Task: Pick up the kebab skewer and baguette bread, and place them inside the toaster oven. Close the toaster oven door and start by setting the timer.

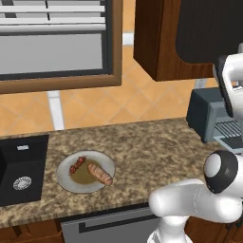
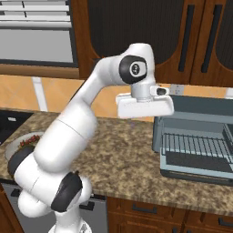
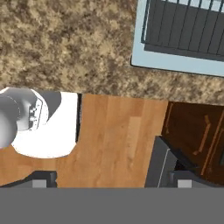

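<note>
The pincer (image 3: 109,179) stands wide apart, holding nothing, above the speckled brown stone worktop (image 3: 65,43), near the open blue-grey toaster oven (image 2: 195,136).

A speckled counter (image 1: 152,142) carries a grey plate (image 1: 66,178) at 8 o'clock and a black sink (image 1: 21,166) at 9; wooden cabinets (image 1: 156,42) hang at 1.
</note>
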Available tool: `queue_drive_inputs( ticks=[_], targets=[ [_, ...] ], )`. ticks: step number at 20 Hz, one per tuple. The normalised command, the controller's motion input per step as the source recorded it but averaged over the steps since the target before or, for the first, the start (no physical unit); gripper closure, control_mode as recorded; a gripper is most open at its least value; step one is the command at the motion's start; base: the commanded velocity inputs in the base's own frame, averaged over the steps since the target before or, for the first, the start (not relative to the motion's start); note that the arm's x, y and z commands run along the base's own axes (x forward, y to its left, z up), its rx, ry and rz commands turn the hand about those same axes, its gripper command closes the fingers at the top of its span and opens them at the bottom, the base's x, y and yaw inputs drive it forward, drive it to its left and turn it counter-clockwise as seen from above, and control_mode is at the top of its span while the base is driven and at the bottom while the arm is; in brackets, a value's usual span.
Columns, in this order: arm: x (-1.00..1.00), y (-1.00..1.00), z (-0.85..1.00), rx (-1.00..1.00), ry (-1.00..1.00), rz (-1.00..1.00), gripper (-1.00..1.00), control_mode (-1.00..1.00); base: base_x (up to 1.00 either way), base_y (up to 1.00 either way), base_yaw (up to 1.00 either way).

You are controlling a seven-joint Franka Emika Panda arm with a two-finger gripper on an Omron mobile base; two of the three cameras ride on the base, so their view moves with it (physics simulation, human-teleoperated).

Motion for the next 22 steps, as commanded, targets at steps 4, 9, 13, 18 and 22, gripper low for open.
queue_drive_inputs(
  ticks=[4,9,13,18,22],
  targets=[
    [-0.29,1.00,-0.12,0.00,0.08,0.00,-1.00,-1.00,0.00,0.00,0.00],
    [-0.15,1.00,-0.23,0.00,-0.06,-0.02,-1.00,-1.00,0.00,0.00,0.00],
    [-0.03,1.00,-0.11,0.03,-0.04,-0.10,-1.00,-1.00,0.00,0.00,0.00],
    [0.00,1.00,-0.03,0.06,0.00,-0.10,-1.00,-1.00,0.00,0.00,0.00],
    [0.06,1.00,-0.18,0.02,0.00,-0.09,-1.00,-1.00,0.00,0.00,0.00]
  ],
)
